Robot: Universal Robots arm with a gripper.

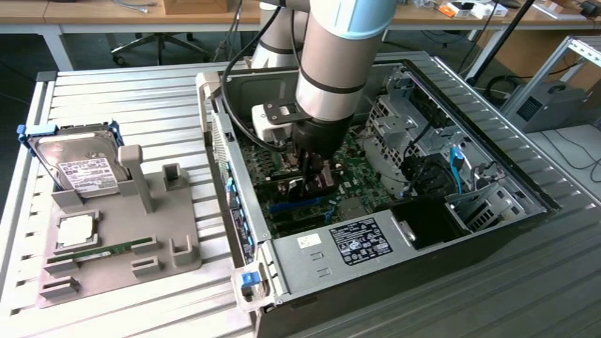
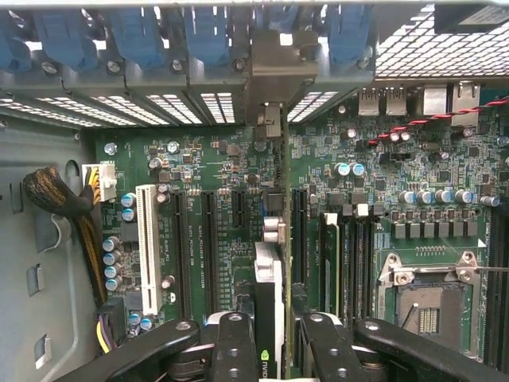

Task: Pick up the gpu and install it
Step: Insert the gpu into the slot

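Gently, with the claw (image 2: 280, 344) clamped on the graphics card (image 2: 270, 286) held on edge inside the computer case (image 1: 488, 179) above the middle of the green board (image 2: 223, 171), hold it upright, bracket end squared to the case's rear wall, and press straight down evenly.

A lab or workshop — wooden workbenches (image 1: 75, 13), swivel chair (image 1: 160, 45), aluminium framing (image 1: 575, 53).

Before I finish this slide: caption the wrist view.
Gripper holding the gpu edge-on over the motherboard inside the case.
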